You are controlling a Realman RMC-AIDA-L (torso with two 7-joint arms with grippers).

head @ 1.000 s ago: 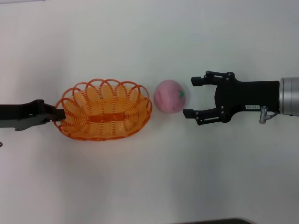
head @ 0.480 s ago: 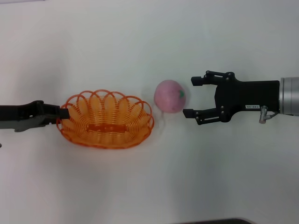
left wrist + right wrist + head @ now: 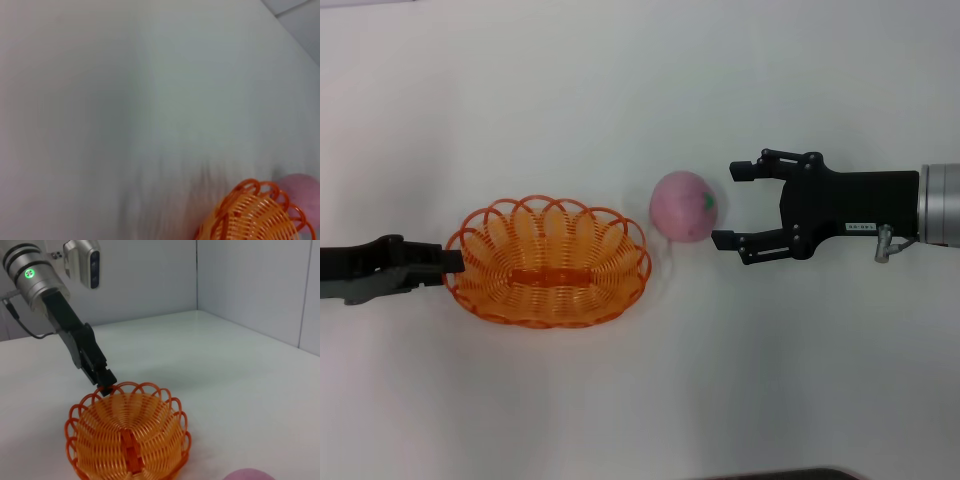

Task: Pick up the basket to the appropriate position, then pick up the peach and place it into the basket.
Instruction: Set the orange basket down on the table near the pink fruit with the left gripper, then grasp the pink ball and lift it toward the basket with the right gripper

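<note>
Comparing with the views of a second ago: basket (image 3: 549, 262) previously tipped up at the end nearest the left gripper (image 3: 448, 262), now lying flat on the table (image 3: 620, 90) and shifted slightly toward the near edge. Left gripper at the basket's scalloped rim, at the end away from the peach (image 3: 686, 206); seen from the right wrist, black fingertips (image 3: 106, 380) meeting a rim loop, but whether clenched on the wire or already released cannot be told. Taken as a judgement: basket placement done or nearly so, release and withdrawal of the left arm being the remaining part of that step. Right gripper (image 3: 732, 206) unchanged over the same interval, jaws spread wide and grasping nothing, facing the peach. Peach unmoved, on the table just ahead of the right jaws, not yet between them, and just beside the basket's far end without clearly touching it. Next step likely: advance of the right jaws around the peach, closure, lift, transfer over the rim. Risk: peach rolling against the basket if nudged by one fingertip before closure.
</note>
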